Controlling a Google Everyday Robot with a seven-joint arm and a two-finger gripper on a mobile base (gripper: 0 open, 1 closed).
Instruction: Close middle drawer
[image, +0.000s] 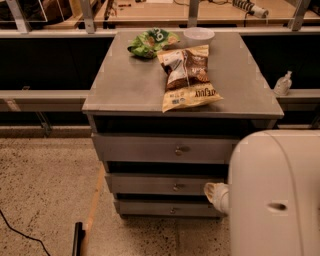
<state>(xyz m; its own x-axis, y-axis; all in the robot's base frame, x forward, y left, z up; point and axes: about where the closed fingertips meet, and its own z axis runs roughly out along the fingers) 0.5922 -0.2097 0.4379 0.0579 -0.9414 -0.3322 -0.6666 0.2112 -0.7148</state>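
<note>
The middle drawer (165, 184) is the medium grey front with a small round knob (176, 187), between a wider top front (150, 148) and a narrower bottom front (160, 207). A dark gap shows above it. My white arm (275, 200) fills the lower right. My gripper (212, 192) shows only as a small cream tip at the arm's left edge, right at the right end of the middle drawer's front. The arm hides the rest of it.
On the grey cabinet top (130, 85) lie a brown chip bag (187, 75), a green bag (150, 42) and a white bowl (198, 35). A sanitizer bottle (282, 84) stands on the right ledge. A dark pole (77, 239) and a cable (20, 232) are on the speckled floor.
</note>
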